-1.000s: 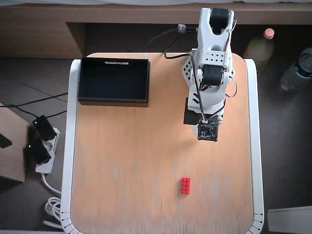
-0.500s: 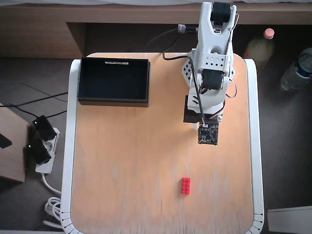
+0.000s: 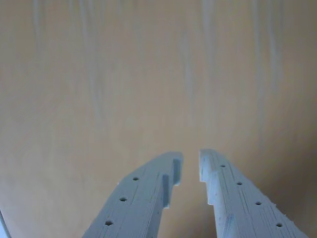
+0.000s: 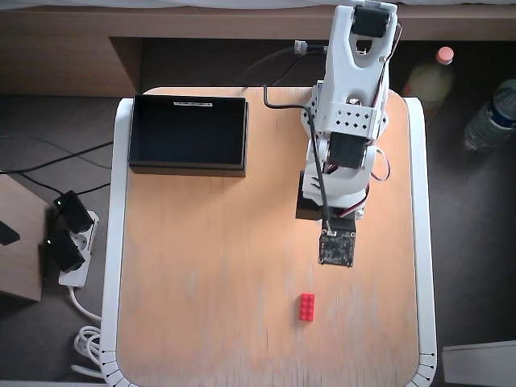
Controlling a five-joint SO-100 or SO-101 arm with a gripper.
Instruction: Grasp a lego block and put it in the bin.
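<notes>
Red and studded, the small plastic lego block (image 4: 307,307) lies untouched on the wooden surface (image 4: 201,274), well apart from the shallow black rectangular bin (image 4: 188,168). The pale hand (image 3: 191,166), fingertips narrowly apart, holds nothing; everything remains undone.

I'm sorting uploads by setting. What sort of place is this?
Probably a room at home, not a lab: a small wooden table on dark carpet, a power strip on the floor, and drink bottles beside the table.
</notes>
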